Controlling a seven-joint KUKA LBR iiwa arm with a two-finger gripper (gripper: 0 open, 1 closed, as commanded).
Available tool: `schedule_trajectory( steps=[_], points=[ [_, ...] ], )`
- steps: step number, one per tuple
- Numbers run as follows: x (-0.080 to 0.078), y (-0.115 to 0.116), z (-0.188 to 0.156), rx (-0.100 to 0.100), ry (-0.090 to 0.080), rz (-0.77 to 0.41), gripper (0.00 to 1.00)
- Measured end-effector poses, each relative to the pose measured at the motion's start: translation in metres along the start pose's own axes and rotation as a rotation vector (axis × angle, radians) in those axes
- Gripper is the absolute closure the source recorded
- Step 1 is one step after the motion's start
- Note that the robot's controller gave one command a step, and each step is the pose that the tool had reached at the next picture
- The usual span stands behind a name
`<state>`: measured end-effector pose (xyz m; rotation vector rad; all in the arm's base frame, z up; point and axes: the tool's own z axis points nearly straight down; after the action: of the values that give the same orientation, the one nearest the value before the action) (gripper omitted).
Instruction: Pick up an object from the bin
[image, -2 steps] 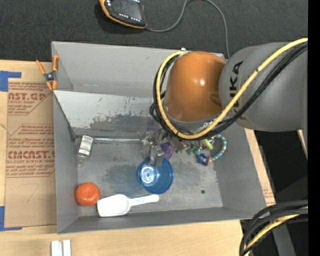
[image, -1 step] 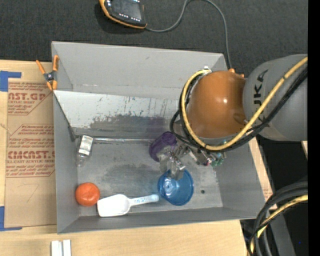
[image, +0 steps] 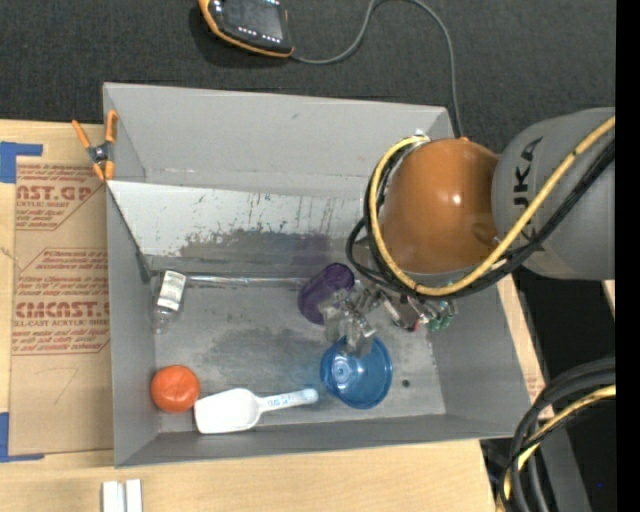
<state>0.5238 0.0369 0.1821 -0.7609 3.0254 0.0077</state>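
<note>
The end effector (image: 352, 322) is seen low inside the grey metal bin (image: 250, 150), in the right half of the floor, under the rounded orange cover (image: 440, 205) of the wrist. It is placed between two things that lie close together: a small purple plastic cup (image: 322, 290), which lies on its side just to the left and above in the camera view, and a translucent blue round plastic bowl (image: 358, 378), which is just below. The end effector is seen at the upper rim of the blue bowl, but contact cannot be confirmed. Whether the end effector is released or clenched cannot be told, because the metal parts are overlapped by the two things and by the cables.

Nothing is seen to be grasped or lifted. Both the purple cup and the blue bowl appear to rest on the bin floor. It is therefore judged that the approach is done, while the closing, the lifting and the carrying out are left to be done.

The other things are well apart from the end effector: a white plastic scoop (image: 228, 410) and an orange round ball (image: 175, 388) near the lower left corner, and a small clear plastic jar (image: 169, 292) by the left wall.
</note>
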Motion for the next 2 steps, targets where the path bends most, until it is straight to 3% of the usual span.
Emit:
schedule_trajectory(
  steps=[1,2],
  points=[
    [0.019,0.009,-0.039,0.002,-0.004,0.0,1.0],
    [0.022,-0.032,0.042,0.001,-0.005,-0.097,1.0]
  ],
)
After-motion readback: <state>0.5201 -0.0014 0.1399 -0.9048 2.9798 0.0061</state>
